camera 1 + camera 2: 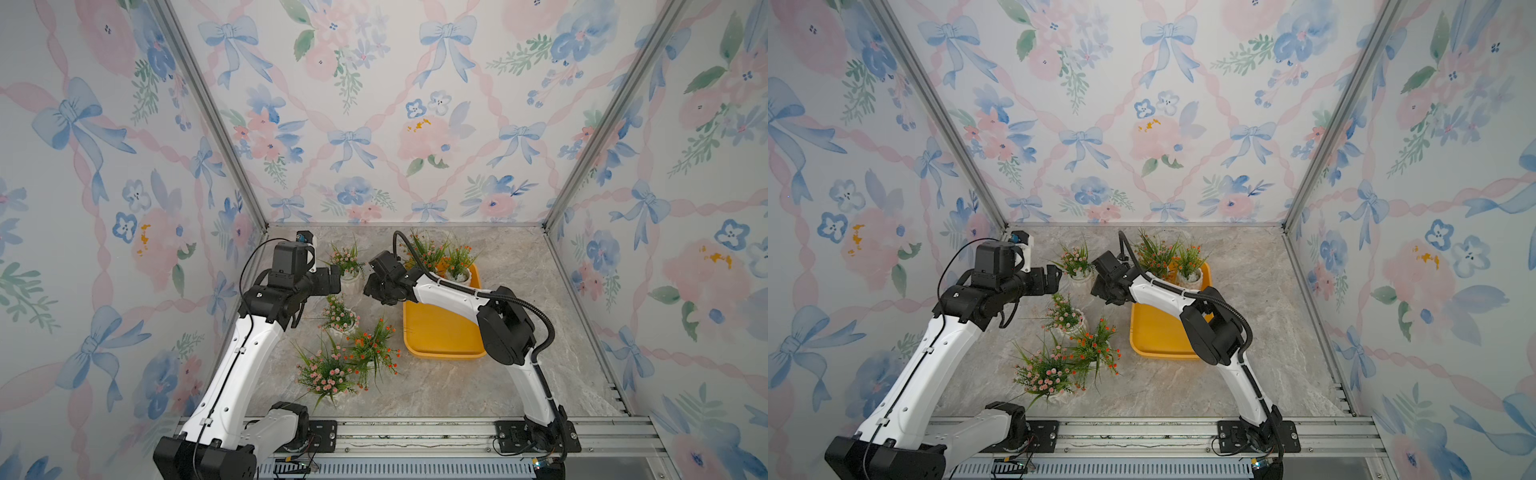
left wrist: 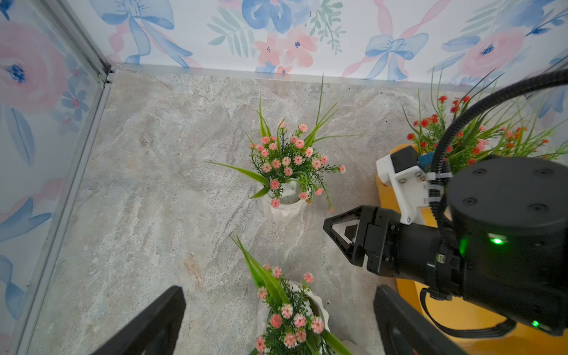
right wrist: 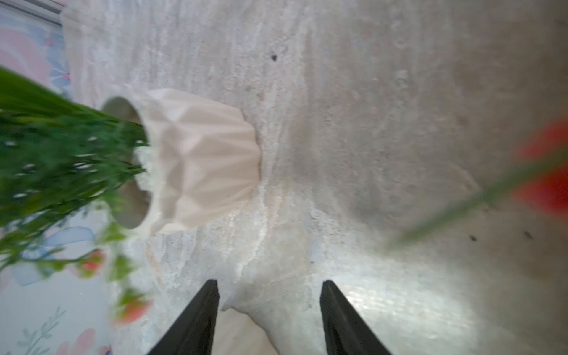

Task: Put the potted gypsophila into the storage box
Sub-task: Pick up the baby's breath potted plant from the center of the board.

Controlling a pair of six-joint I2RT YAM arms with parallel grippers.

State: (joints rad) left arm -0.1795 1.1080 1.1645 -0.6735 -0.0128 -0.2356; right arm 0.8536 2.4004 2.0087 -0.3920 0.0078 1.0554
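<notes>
Several potted gypsophila in white faceted pots stand on the stone table. A pink-flowered pot (image 1: 348,266) (image 2: 284,203) stands at the back, with a second pink one (image 1: 340,318) (image 2: 290,313) nearer. My left gripper (image 1: 332,279) (image 2: 278,295) is open wide above the second pot. My right gripper (image 1: 370,291) (image 3: 270,282) is open and hangs just right of the back pot (image 3: 203,159), apart from it. The yellow-orange storage box (image 1: 440,332) (image 1: 1158,332) holds two orange-flowered pots (image 1: 459,266) at its far end.
An orange-flowered pot (image 1: 374,347) and a large pink-flowered one (image 1: 326,376) stand near the front, left of the box. My right arm (image 1: 503,328) reaches over the box. Floral walls close in the back and both sides.
</notes>
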